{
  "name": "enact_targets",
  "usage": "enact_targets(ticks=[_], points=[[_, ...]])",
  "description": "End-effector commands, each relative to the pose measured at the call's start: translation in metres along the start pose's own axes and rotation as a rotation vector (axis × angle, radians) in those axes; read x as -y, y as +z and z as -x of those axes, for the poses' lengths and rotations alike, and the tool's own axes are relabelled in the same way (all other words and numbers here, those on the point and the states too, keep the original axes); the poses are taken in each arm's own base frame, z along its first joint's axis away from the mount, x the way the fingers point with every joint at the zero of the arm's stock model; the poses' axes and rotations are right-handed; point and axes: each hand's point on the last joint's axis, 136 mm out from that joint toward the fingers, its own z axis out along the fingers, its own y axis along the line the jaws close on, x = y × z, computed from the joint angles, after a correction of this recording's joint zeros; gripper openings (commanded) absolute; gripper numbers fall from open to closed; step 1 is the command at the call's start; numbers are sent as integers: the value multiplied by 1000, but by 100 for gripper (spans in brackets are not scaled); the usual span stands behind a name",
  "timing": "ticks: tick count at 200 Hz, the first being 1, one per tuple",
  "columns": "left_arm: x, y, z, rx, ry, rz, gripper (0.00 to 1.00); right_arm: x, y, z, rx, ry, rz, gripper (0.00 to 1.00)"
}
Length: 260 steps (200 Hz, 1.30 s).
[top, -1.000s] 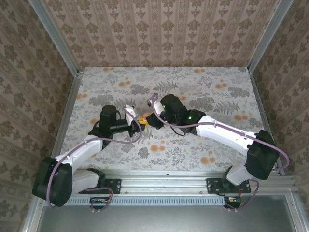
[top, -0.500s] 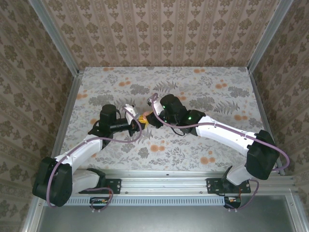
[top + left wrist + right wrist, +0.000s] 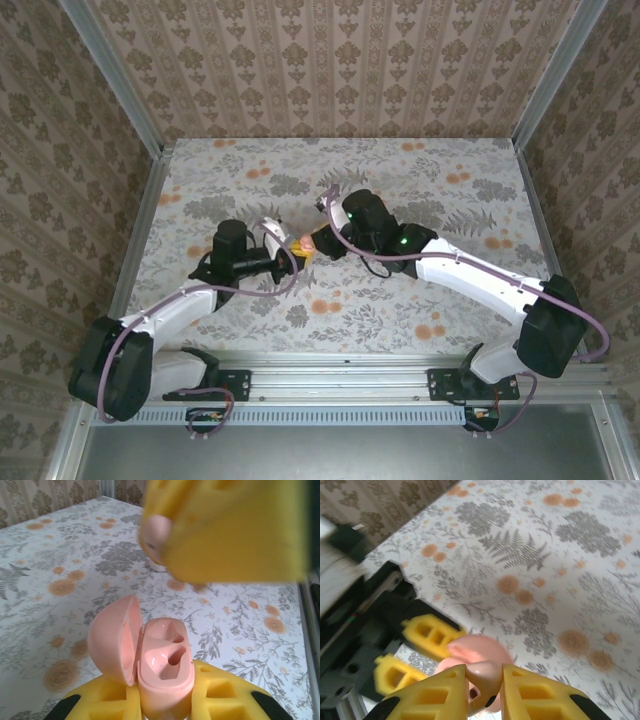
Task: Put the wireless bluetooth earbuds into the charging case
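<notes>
Top view: two arms meet mid-bench (image 3: 420, 180). The left pincer (image 3: 291, 257) grips one case (image 3: 304, 241), and the right pincer (image 3: 313, 243) is just to its right. A cloth of grey ferns and orange flowers covers the bench. Patterned walls (image 3: 340, 60) close three sides.

Left wrist: the left pincer (image 3: 165, 706) clamps the case (image 3: 162, 662). Its lid (image 3: 112, 637) is swung open leftward and its two sockets (image 3: 172, 650) face up. The base's long axis runs near to far.

Right wrist: the right pincer (image 3: 484, 686) pinches one earbud (image 3: 485, 674), its long axis along the fingers. It is in front of the case (image 3: 485, 647), which two left fingers (image 3: 432, 632) hold.
</notes>
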Motion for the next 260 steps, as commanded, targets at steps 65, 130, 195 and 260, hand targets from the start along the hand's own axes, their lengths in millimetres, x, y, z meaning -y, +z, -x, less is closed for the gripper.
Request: enact_targets(ticks=[65, 130, 195, 260], points=[[20, 10, -35, -30, 64, 54, 13, 92, -4, -143, -521, 413, -208, 22], [37, 16, -53, -55, 86, 37, 13, 130, -4, -200, -700, 538, -410, 23], [38, 15, -53, -63, 93, 40, 13, 141, -6, -229, -811, 531, -488, 24], [38, 15, -54, -70, 93, 42, 13, 142, -12, -237, -939, 357, -435, 26]])
